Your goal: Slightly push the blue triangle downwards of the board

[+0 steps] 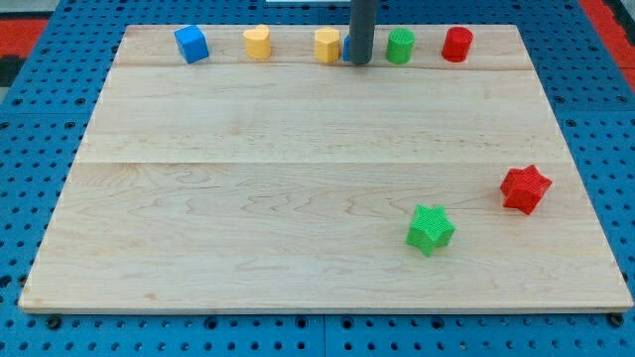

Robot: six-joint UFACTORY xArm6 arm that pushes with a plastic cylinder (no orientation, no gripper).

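The blue triangle (346,50) is almost wholly hidden behind my rod; only a thin blue sliver shows at the rod's left edge, near the view's top edge of the wooden board (298,198). My tip (360,61) stands right in front of it, between the yellow block (327,45) and the green round block (400,46). Whether the tip touches the triangle cannot be told.
Along the view's top edge stand a blue cube (191,44), a yellow heart (258,43) and a red round block (457,44). A green star (430,228) and a red star (525,188) lie at the lower right.
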